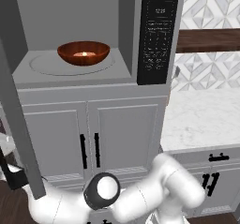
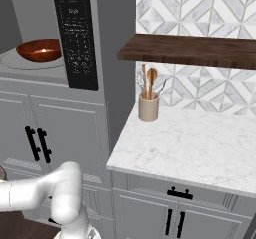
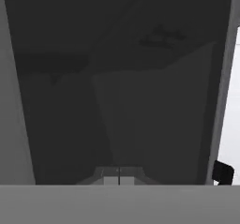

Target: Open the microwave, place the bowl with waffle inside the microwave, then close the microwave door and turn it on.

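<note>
Grey panelled cabinets [image 1: 93,138] with black bar handles stand along the wall. To their right lies a white marble counter [image 2: 200,148], and on it, near the wall, a beige holder of wooden utensils [image 2: 148,105]. Above hangs a dark wooden shelf [image 2: 200,50] against grey-and-white geometric tile [image 2: 210,8] (diamond-patterned). The floor [image 2: 20,228] is dark wood.

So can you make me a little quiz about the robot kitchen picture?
1. True or false: the shallow round reddish-brown bowl with the pale golden waffle sits inside the grey built-in microwave.
2. Is the grey-framed microwave door A) open or B) shut?
3. Fill in: the beige cup on the white marble counter holds wooden ______.

Key: 1 true; 2 A; 3 utensils.
</note>
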